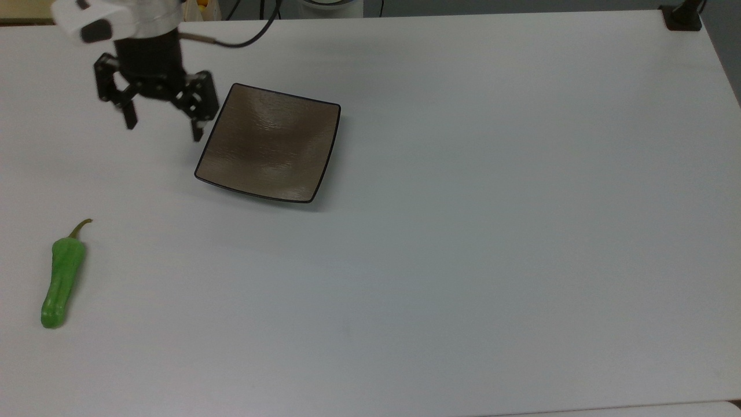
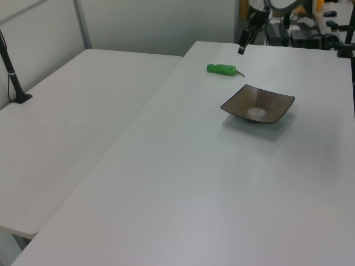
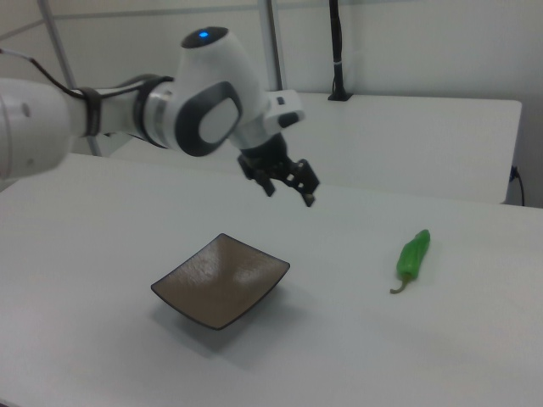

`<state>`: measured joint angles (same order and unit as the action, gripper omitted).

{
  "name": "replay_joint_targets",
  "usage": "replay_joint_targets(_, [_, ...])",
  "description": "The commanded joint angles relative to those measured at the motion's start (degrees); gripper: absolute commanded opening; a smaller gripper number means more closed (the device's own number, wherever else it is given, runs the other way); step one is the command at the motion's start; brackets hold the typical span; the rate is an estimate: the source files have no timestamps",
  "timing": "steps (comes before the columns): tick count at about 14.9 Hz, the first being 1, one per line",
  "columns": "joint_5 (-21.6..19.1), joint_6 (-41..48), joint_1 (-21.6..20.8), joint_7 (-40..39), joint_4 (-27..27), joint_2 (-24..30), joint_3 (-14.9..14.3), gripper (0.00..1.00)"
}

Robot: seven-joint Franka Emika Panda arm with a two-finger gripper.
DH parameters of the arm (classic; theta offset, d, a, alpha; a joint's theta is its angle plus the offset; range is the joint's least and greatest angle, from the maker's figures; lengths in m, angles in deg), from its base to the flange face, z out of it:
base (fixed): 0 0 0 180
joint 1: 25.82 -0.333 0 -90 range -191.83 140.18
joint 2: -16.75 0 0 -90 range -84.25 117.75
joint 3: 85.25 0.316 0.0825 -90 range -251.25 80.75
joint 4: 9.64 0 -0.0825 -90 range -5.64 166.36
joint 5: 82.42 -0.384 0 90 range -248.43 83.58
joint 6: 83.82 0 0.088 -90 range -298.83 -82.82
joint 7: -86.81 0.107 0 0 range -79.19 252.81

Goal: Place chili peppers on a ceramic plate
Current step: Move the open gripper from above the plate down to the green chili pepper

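Note:
The green chili pepper (image 1: 62, 278) lies on the white table near the top view's left edge, stem pointing away from the front. The square brown ceramic plate (image 1: 269, 143) sits bare, well to the pepper's upper right in the top view. My gripper (image 1: 165, 131) hangs above the table just off the plate's left corner, open and holding nothing. In the right view the gripper (image 3: 291, 195) hovers between the plate (image 3: 222, 278) and the pepper (image 3: 413, 254). The left view has the gripper (image 2: 242, 47) beyond the pepper (image 2: 222, 68) and the plate (image 2: 258, 104).
A black clamp post (image 1: 683, 16) stands at the table's far right corner in the top view. A second white table (image 2: 72, 111) adjoins on the left view's left, with a black pole (image 2: 14, 77) on it. Equipment clutter (image 2: 310, 27) sits beyond the far edge.

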<state>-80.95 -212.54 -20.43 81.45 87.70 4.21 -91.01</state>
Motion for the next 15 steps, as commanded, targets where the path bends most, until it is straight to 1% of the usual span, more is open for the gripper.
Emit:
replay_joint_targets(1, [-0.33,-8.88,3.82,-0.61,-6.71,-9.32,-0.13,1.00])
replay_joint_targets(5, [-0.25,-21.01,7.25,-0.17,-11.63,-19.08,-0.13,1.00])
replay_joint_targets(8, [-0.25,-28.31,8.93,-0.08,-14.18,-24.97,-0.13,1.00])
replay_joint_targets(9, [-0.25,-32.34,9.63,0.61,-15.84,-27.95,-0.13,1.00])
replay_joint_targets(11, [-0.16,-34.49,10.07,1.50,-18.57,-31.57,-0.22,1.00])
replay_joint_targets(13, [-0.25,-34.67,10.25,1.50,-20.95,-34.21,-0.57,1.00])
replay_joint_targets(15, [-0.16,-34.67,10.87,1.50,-24.72,-37.89,-0.66,1.00])
